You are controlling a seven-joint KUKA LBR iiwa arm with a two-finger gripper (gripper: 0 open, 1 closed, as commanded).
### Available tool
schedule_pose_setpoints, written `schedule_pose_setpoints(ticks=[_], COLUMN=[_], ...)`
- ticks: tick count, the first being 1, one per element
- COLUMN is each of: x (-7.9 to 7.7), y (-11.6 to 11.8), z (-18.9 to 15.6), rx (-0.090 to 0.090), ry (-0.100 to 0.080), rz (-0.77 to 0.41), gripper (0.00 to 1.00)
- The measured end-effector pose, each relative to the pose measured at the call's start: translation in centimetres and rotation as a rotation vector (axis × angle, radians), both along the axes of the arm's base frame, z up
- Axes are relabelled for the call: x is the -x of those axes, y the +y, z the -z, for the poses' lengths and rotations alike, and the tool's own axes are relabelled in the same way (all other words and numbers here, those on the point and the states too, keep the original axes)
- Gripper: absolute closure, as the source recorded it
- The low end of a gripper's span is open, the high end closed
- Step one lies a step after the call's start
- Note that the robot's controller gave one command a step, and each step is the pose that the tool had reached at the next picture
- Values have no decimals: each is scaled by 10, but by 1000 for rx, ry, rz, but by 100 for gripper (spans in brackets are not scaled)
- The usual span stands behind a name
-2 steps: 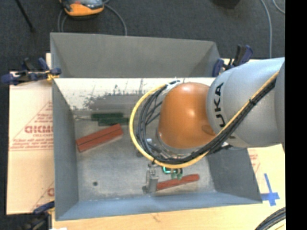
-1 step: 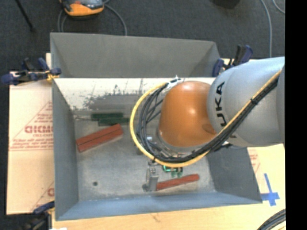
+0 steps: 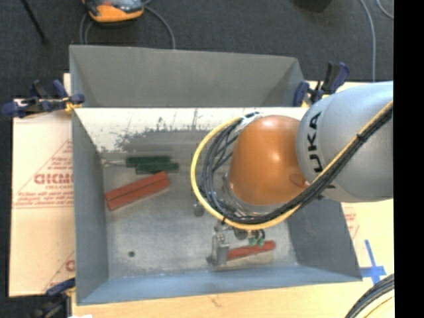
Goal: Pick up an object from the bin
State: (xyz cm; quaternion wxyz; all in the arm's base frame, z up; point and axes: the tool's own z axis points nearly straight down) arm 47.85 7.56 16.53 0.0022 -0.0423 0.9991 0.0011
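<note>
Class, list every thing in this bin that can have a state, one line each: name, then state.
Red-brown block: lying flat, slanted, on the left of the bin floor, free.
Dark green bar: lying flat just behind the block, free.
Gripper: low in the bin, near the front wall; grip unclear.
Thin red stick: lying flat beside the gripper.

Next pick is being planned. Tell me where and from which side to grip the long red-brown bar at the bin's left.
Probably its middle or lower-left half, from straight above, closing across the narrow width. The red-brown bar lies flat and slanted; the dark green piece crowds its upper-right end.
</note>
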Motion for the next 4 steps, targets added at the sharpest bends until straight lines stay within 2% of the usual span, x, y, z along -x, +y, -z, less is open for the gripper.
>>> schedule_pose_setpoints(ticks=[1,2,3,4], x=[0,2,0,0], y=[-40,-47,-71,-71], z=[47,73,95,95], rx=[4,3,3,2], ry=[-1,-1,2,3], rz=[-192,-209,-291,-289], gripper=[0,0,100,100])
